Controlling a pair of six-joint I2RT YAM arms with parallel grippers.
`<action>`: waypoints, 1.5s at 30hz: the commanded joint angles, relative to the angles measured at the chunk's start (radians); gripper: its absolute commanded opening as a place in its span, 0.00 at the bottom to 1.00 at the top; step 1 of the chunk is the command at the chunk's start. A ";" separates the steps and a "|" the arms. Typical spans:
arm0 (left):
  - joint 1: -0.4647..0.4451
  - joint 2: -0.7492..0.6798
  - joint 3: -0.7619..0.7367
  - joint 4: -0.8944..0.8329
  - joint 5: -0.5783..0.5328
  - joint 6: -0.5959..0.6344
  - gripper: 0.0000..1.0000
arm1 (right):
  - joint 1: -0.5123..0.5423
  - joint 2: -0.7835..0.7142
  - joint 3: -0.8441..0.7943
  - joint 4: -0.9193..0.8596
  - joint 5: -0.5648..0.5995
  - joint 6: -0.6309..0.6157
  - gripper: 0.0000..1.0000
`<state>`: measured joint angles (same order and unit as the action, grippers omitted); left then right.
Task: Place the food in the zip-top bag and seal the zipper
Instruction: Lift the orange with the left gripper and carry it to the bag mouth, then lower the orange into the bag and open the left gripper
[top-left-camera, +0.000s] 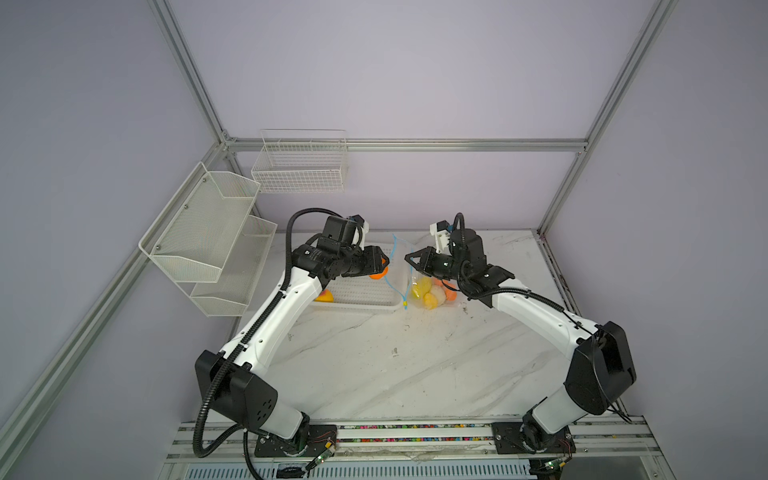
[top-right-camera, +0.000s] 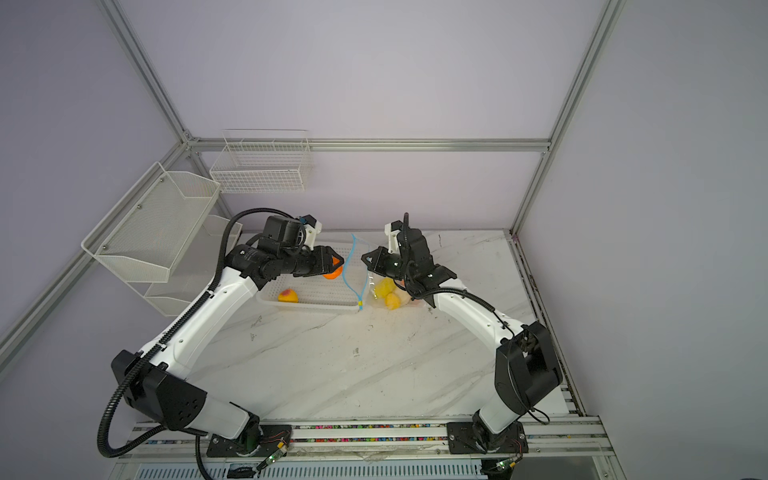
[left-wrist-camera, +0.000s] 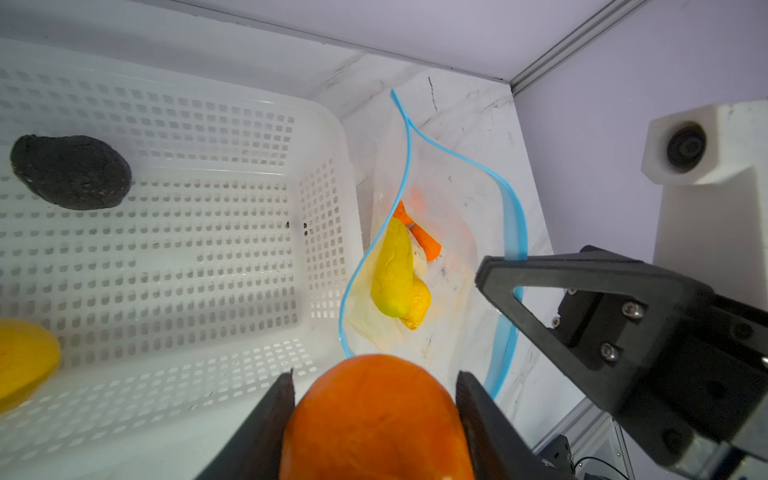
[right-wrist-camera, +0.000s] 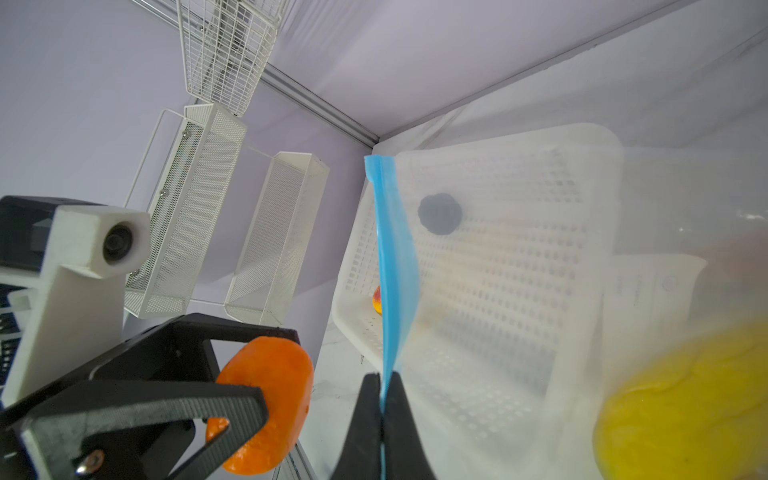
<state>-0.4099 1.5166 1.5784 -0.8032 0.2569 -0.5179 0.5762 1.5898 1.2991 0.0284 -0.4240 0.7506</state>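
Behind the left gripper (left-wrist-camera: 375, 380), two pieces of the food lay in the white basket (left-wrist-camera: 208, 270): a dark one (left-wrist-camera: 70, 170) and a yellow one (left-wrist-camera: 25, 357). The left gripper was closed partway around an orange fruit (left-wrist-camera: 374, 424), holding it up in the air. Just ahead of its tips was the open mouth of the zip-top bag (left-wrist-camera: 453, 208), with a long yellow piece (left-wrist-camera: 392, 270) and an orange piece (left-wrist-camera: 428, 243) inside. Across that mouth, the right gripper (right-wrist-camera: 381, 386) was squeezed tight on the blue zipper (right-wrist-camera: 395, 257), holding that edge up. So I think the job was past halfway: three pieces had to go in, and then the zipper had to be closed. The dark one showed only in the wrist views, because the left arm (top-left-camera: 274, 320) hid it in both top views. The little yellow slider (top-left-camera: 405, 306) showed only in the top views.
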 joint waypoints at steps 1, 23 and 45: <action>-0.010 0.006 0.027 0.064 0.058 -0.033 0.53 | 0.005 0.000 0.038 0.009 0.005 0.005 0.00; -0.030 0.088 0.009 0.136 0.092 -0.071 0.53 | 0.010 0.008 0.037 0.011 0.005 0.005 0.00; -0.054 0.108 -0.006 0.174 0.088 -0.098 0.56 | 0.011 0.007 0.033 0.013 0.005 0.004 0.00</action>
<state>-0.4549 1.6199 1.5780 -0.6682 0.3332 -0.6067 0.5827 1.5902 1.3033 0.0250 -0.4118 0.7506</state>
